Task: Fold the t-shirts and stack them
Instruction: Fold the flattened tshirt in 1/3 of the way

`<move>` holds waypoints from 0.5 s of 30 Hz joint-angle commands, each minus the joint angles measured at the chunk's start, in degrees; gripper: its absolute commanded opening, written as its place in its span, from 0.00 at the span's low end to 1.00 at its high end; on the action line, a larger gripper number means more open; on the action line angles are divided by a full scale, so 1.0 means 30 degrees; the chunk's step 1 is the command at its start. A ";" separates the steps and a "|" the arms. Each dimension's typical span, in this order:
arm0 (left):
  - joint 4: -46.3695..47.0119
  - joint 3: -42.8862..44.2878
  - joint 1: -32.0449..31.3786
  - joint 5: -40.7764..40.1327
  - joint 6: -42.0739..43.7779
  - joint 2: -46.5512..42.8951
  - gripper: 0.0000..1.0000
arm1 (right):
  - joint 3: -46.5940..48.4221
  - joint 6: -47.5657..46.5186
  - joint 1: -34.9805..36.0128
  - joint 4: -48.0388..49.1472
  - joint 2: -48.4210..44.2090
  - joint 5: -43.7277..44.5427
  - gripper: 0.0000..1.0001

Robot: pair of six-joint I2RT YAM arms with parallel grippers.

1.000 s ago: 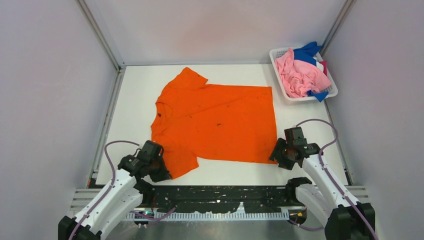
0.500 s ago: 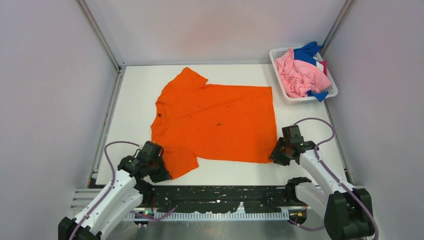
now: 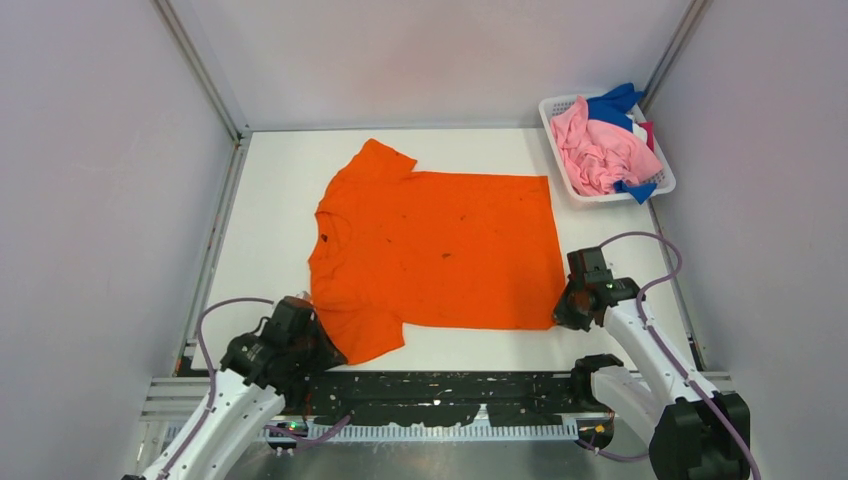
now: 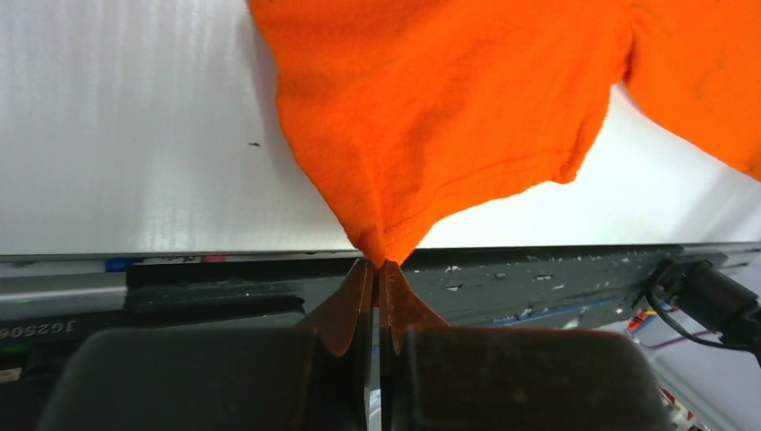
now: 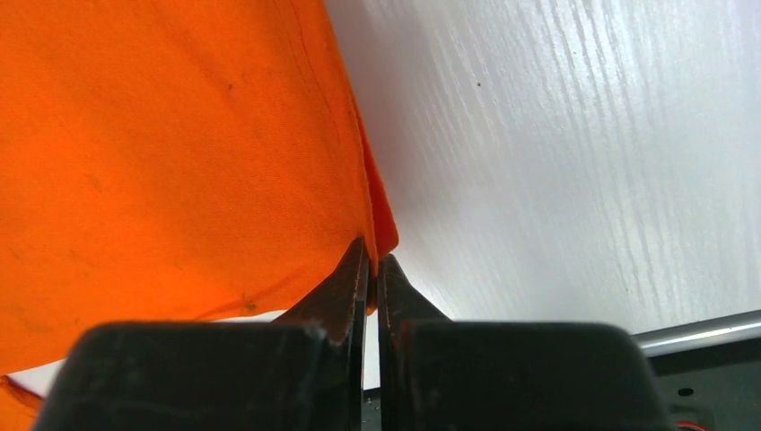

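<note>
An orange t-shirt [image 3: 440, 250] with tiny dark specks lies spread flat on the white table, collar to the left. My left gripper [image 3: 318, 345] is shut on the near sleeve's edge [image 4: 381, 256] at the table's front edge. My right gripper [image 3: 562, 318] is shut on the shirt's near right hem corner [image 5: 375, 241]. The cloth [image 5: 161, 162] is pulled taut away from the pinch. More t-shirts, pink [image 3: 600, 155] and blue [image 3: 612, 103], are heaped in the basket.
A white mesh basket [image 3: 558, 150] stands at the back right corner. Grey walls close in the table on three sides. A black perforated rail [image 3: 450, 385] runs along the near edge between the arm bases.
The right gripper closed on the shirt's near right hem corner. The left arm drew back toward the near edge with the sleeve, and the shirt shifted slightly right and nearer.
</note>
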 commanded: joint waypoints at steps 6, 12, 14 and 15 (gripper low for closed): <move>-0.0256 -0.1242 -0.0152 0.2621 -0.1244 -0.3373 0.00 | 0.0287 -0.0123 0.0056 0.0434 -0.0171 -0.0356 0.05; 0.4053 0.0398 -0.0138 0.3012 0.0340 -0.0682 0.00 | 0.0881 -0.0950 0.0070 0.1543 -0.0108 -0.0872 0.05; 0.5015 0.1146 -0.0150 0.3022 0.0905 0.0899 0.00 | 0.1034 -0.1182 0.0075 0.1882 0.0053 -0.1096 0.05; 0.5502 0.1489 -0.0152 0.3036 0.1140 0.1627 0.00 | 0.1158 -0.1240 0.0060 0.2082 0.0183 -0.1161 0.05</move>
